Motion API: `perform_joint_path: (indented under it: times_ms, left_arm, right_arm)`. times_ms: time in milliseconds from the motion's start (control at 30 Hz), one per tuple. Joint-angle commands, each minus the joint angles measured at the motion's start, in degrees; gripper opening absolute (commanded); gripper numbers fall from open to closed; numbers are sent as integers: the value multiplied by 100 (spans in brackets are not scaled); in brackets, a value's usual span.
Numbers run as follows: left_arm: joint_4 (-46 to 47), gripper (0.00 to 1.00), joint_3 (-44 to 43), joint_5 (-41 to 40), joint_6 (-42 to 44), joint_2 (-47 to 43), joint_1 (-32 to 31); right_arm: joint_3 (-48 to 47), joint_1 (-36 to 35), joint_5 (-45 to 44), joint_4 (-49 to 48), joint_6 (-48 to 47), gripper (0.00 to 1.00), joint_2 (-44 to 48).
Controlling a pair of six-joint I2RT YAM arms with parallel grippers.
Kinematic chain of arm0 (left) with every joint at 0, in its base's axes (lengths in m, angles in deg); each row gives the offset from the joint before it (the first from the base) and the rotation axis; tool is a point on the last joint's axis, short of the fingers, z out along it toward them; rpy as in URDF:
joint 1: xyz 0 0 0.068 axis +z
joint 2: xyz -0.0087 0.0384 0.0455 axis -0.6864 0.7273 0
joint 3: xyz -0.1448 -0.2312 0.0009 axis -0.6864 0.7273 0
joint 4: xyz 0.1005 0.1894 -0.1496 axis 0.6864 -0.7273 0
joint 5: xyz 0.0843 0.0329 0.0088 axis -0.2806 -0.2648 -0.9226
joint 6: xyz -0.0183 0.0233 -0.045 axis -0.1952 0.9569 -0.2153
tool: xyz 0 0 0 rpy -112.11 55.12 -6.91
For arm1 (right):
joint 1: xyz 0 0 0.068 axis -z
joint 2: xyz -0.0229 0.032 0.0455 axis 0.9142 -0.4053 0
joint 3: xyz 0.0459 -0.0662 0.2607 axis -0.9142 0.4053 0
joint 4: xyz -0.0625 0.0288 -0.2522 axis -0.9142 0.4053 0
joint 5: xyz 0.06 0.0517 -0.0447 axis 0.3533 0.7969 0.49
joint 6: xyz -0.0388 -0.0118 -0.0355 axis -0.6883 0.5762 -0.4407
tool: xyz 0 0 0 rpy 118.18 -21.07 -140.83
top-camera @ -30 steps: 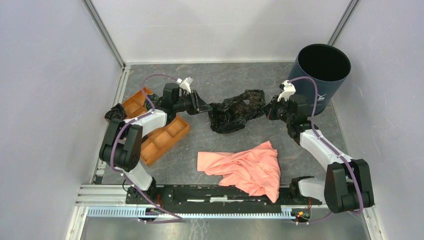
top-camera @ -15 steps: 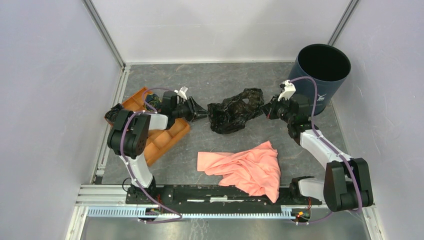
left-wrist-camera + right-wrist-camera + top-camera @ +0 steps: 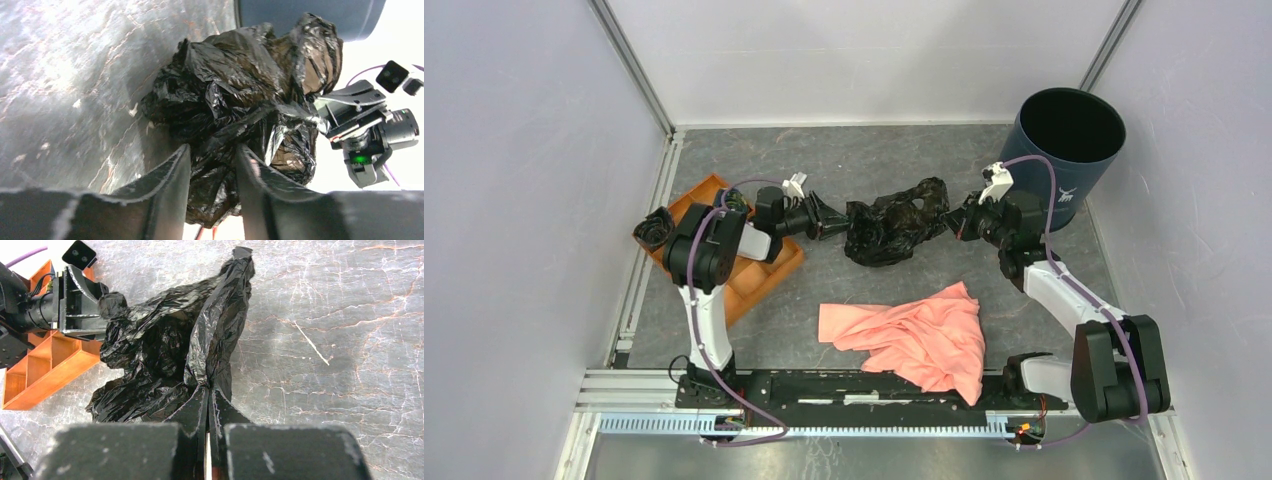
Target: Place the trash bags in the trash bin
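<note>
The trash bags (image 3: pixel 894 222) are one crumpled bundle of glossy black film in the middle of the grey table, stretched between both grippers. My left gripper (image 3: pixel 834 222) is closing on the bundle's left end; in the left wrist view (image 3: pixel 212 147) film fills the narrow gap between its fingers. My right gripper (image 3: pixel 954 222) is shut on the bundle's right end; in the right wrist view (image 3: pixel 207 387) its fingers pinch a fold of film (image 3: pixel 215 340). The navy trash bin (image 3: pixel 1064 185) stands upright at the far right, behind my right gripper, its black inside showing nothing.
A salmon-pink cloth (image 3: pixel 914 335) lies near the front, below the bags. An orange compartmented tray (image 3: pixel 754 275) sits under my left arm, with a small black object (image 3: pixel 654 228) at its left. White walls close the back and both sides.
My left gripper has moved down at the bundle's left end and its jaws are closing on the film. The right gripper has kept its hold, almost still.
</note>
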Motion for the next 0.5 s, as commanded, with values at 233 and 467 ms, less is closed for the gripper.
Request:
perform_joint_path:
  times_ms: [233, 467]
  left_arm:
    - [723, 2, 234, -492, -597, -383, 84]
    - [-3666, 2, -765, -2997, 1597, -2250, 229]
  right_arm:
    - [-211, 19, -247, 115, -173, 0, -136]
    - [-1587, -406, -1448, 1432, -611, 0, -533]
